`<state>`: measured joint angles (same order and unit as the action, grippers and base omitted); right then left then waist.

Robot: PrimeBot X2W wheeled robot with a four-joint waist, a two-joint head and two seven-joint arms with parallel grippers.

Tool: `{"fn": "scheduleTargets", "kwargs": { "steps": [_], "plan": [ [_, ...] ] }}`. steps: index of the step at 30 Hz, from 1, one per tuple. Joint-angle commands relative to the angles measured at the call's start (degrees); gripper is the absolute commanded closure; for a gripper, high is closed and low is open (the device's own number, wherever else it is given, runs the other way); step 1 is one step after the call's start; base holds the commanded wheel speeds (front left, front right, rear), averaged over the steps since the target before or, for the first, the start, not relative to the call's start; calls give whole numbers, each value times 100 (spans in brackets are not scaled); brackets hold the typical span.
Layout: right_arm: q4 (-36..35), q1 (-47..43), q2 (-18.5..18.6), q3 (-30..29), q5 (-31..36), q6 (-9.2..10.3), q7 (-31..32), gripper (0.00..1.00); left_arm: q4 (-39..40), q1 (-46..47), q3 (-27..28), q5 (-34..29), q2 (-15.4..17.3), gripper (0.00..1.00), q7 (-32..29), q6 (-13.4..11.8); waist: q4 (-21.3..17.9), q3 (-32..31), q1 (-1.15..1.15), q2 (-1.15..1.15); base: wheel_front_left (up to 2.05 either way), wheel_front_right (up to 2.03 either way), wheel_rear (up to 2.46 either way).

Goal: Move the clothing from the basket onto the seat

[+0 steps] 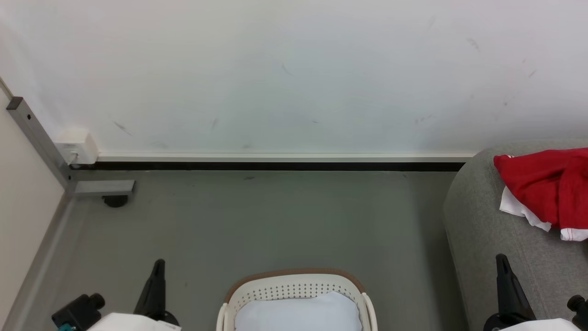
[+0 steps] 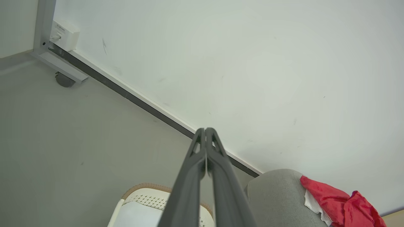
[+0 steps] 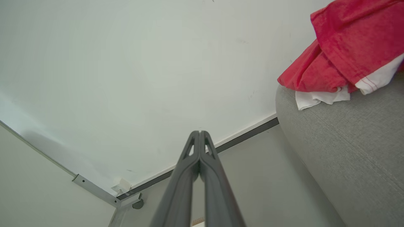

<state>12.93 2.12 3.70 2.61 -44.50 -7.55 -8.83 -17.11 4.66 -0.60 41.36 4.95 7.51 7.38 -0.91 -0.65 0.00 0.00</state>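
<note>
The clothing [image 1: 544, 184], red with white edges, is seen crumpled on the rounded end of the grey seat [image 1: 487, 230], at the right of the head view, apart from the basket [image 1: 294, 288], which is set on the grey floor [image 1: 275, 216] with something pale inside it. The jaws of the left gripper [image 2: 205, 130] and of the right gripper [image 3: 199, 132] are pressed fully together, nothing being held, and both are pointed toward the white wall [image 1: 294, 69].
</note>
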Motion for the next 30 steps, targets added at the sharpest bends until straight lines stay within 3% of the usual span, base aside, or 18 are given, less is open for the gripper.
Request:
{"fn": "scheduleTargets", "kwargs": {
  "steps": [1,30],
  "plan": [
    [-57,152,56,-44,-215,3,45,100,101,125,50,224,25,100,-56,6,2,1,0,0,0,0,0],
    [4,272,103,-275,-2172,6,551,100,192,159,328,2190,-70,100,-605,10,29,25,0,0,0,0,0]
  ]
}}
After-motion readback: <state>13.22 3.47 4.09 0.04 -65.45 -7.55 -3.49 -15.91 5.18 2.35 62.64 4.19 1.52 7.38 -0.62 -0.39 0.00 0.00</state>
